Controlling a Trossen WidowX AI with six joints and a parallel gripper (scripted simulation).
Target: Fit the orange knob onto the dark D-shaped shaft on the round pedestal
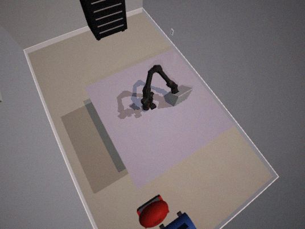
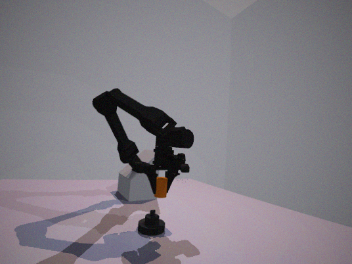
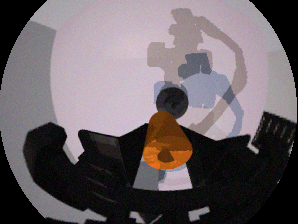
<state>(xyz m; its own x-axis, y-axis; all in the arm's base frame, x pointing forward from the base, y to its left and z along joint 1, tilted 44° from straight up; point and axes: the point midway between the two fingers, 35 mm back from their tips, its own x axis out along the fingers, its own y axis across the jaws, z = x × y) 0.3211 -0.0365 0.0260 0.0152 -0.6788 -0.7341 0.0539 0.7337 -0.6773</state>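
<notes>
Knob (image 2: 161, 187), orange, upright, clamped between the two dark fingers of the gripper (image 2: 161, 185), which points straight down. Fingers flank its upper part; lower end hangs free in the air. From the side, knob sits above the shaft (image 2: 152, 217) with a clear gap between its bottom face and the shaft tip, and seems a little to the right of it. Shaft is a short dark stub rising from the middle of the round pedestal (image 2: 151, 227), which rests flat on the pale lilac table (image 2: 263, 230). Shaft's flat side cannot be made out. In the wrist view, knob (image 3: 166, 141) fills the centre between the black fingers, its top end showing a dark spot; the pedestal (image 3: 173, 100) appears just beyond its far end, partly overlapped by it. Arm (image 2: 131, 115) bends up from a grey block base (image 2: 132, 187) behind the pedestal, then folds down to the wrist. Several overlapping grey and bluish shadows of the arm lie across the table around the pedestal. From the top view, gripper (image 1: 147, 106) reads only as a dark cluster on the table (image 1: 176, 137); a black drawer unit (image 1: 103, 17) stands at the far floor edge, a red object (image 1: 153, 214) and a blue one (image 1: 180, 223) at the near edge.
</notes>
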